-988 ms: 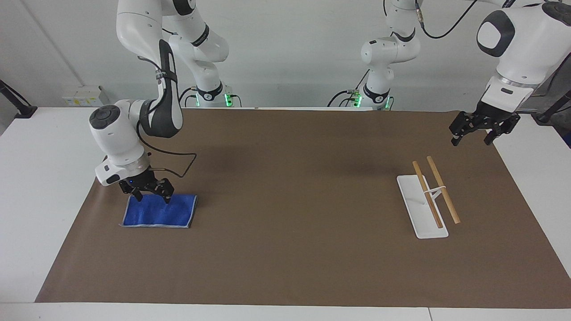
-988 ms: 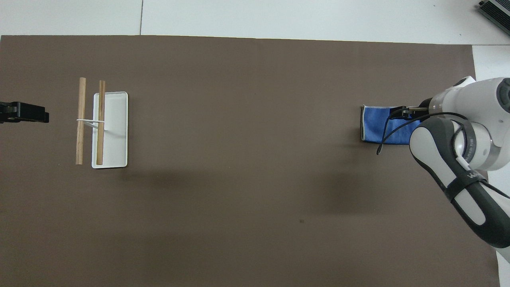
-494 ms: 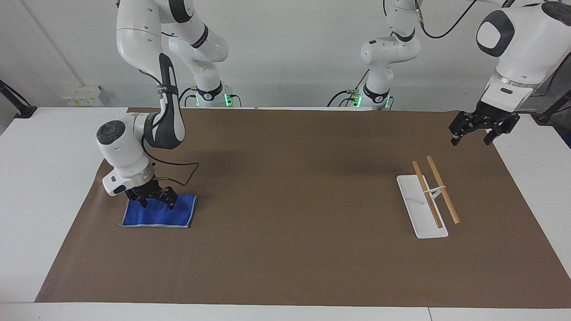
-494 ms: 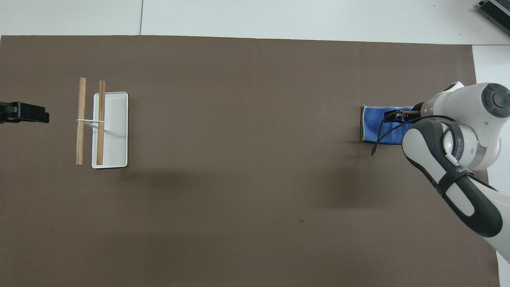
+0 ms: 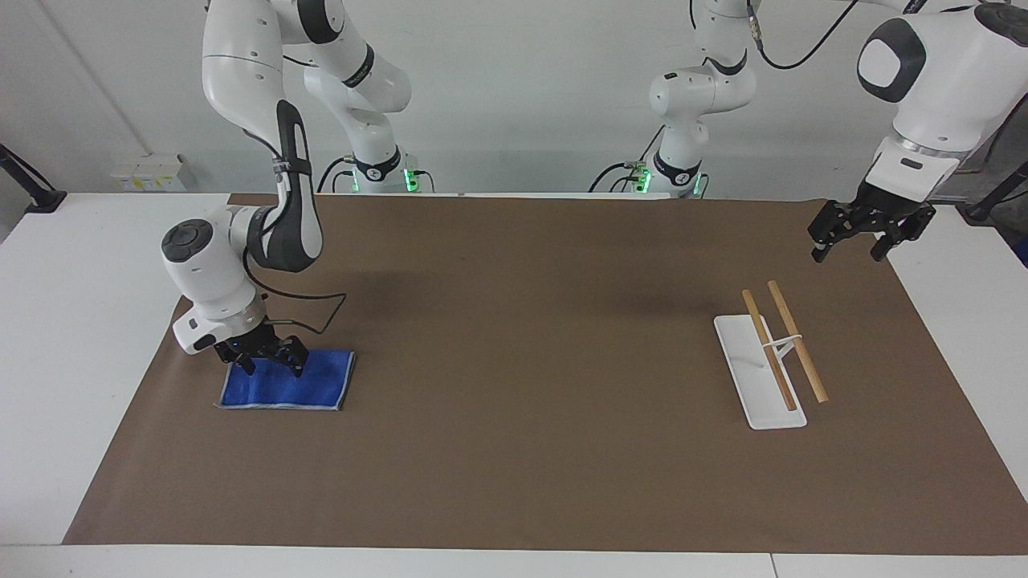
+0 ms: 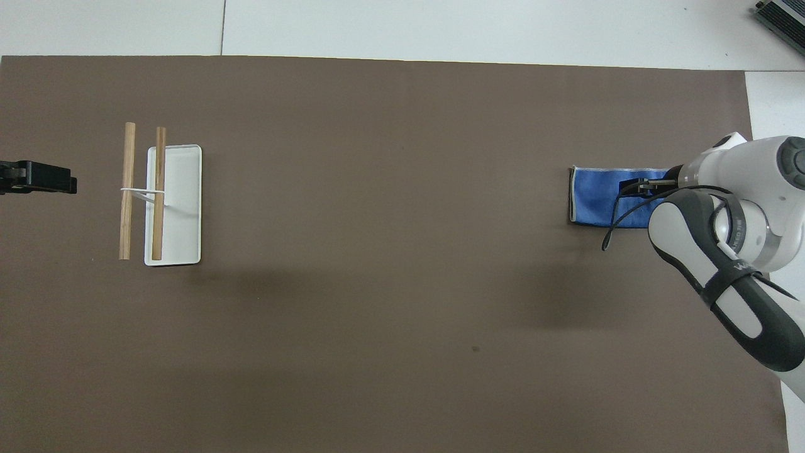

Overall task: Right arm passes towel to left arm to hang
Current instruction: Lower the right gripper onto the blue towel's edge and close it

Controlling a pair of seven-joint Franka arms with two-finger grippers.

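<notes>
Because the towel (image 5: 287,380) lay flat near the worktop's edge at the right arm's end, the right gripper (image 5: 267,360) stood low on it, fingers apart, seemingly to pinch it. Half a second earlier that gripper sat slightly farther along the cloth. The left gripper (image 5: 858,235) waited, open, above the worktop's edge near the rack (image 5: 767,353).

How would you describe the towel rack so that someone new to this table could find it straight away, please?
On the brown mat covering the table, look toward the left arm's end, where the left gripper hangs in the air. The towel rack stands there on a flat white rectangular base. Its two parallel wooden rails mark it out from the flat blue towel under the right gripper.
</notes>
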